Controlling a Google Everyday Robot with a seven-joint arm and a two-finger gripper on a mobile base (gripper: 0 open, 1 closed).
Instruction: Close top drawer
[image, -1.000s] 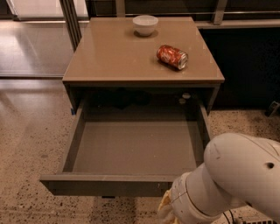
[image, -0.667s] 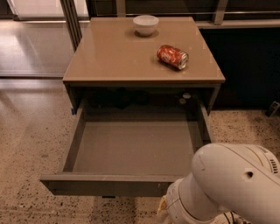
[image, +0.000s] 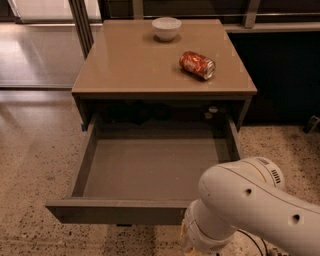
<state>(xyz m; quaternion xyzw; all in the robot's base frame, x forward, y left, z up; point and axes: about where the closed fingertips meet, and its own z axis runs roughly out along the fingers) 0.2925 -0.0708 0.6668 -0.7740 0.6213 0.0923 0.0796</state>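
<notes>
Gripper (image: 186, 235) at top drawer (image: 150, 169) front's right end, state cannot tell; drawer wide open.

The scene is dim and warm. Daylight enters at the upper left and lays a pale glare on the floor (image: 35, 55). The tabletop (image: 135, 65) shines softly, and deep shadow fills the back of the top drawer (image: 150, 170). The bright white arm (image: 250, 205) at lower right hides the gripper.
</notes>
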